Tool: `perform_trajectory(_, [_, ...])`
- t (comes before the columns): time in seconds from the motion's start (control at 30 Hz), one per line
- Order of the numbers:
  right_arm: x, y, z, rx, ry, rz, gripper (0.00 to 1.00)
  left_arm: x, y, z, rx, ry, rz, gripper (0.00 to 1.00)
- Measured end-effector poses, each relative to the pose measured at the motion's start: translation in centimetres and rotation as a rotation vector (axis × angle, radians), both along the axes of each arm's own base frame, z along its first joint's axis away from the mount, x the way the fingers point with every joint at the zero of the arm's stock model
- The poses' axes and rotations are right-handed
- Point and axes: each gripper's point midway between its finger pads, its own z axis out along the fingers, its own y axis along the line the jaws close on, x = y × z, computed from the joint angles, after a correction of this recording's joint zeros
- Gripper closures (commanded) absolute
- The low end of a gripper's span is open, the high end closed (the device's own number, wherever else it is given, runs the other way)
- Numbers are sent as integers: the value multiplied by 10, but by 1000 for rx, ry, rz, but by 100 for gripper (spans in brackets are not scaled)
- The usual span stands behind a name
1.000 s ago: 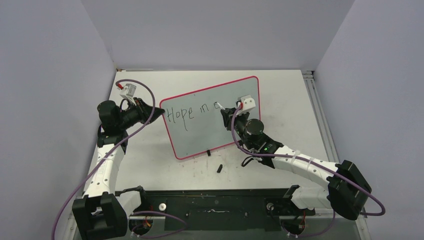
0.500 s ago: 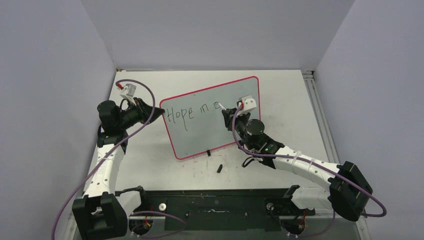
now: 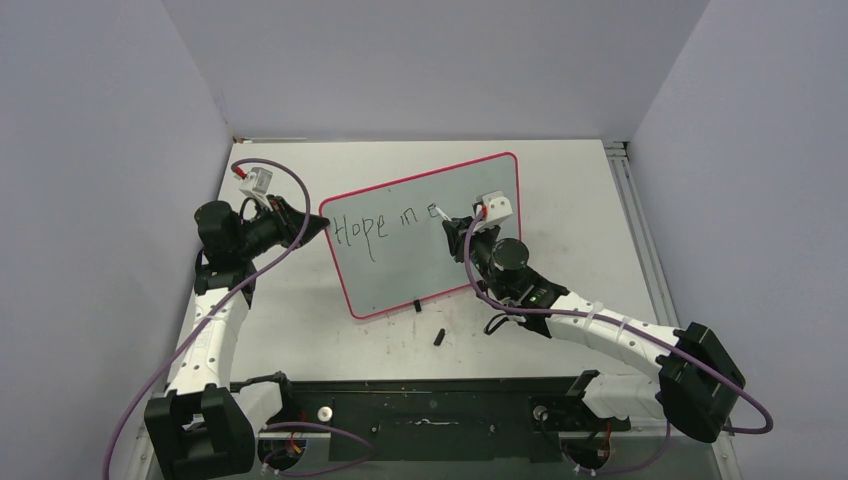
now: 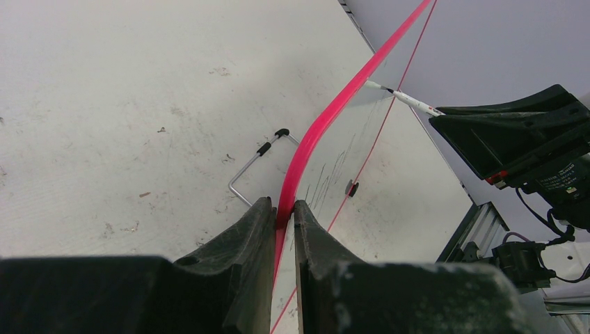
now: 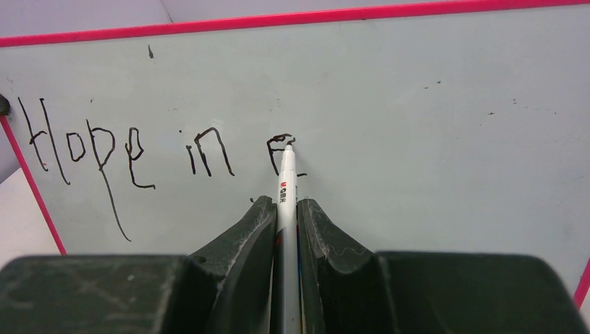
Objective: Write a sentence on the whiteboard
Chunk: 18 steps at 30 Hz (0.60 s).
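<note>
- So far, the sentence reads "Hope in" plus one started letter, in a single line across the upper part of the whiteboard. The board stands propped mid-table, nearer the far edge.
- The pen touches the board with its tip at that unfinished letter, so a stroke looks to be in hand, with most words yet to write.
- The right gripper is clamped tight on the pen barrel, tip forward, for firm pressure.
- The left gripper pinches the board's red rim on the side toward the table's left edge, likely bracing it against the pen's push.
</note>
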Motion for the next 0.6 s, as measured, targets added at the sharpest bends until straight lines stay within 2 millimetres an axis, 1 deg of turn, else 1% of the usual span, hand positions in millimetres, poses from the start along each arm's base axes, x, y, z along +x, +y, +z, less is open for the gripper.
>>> perform_trajectory(0.4, [-1,1,-1,-1,5,2,95,0,0,0,0,0,0,88])
perform_trajectory(0.6, [-6,4,-4,-9,13,17,95,0,0,0,0,0,-1,88])
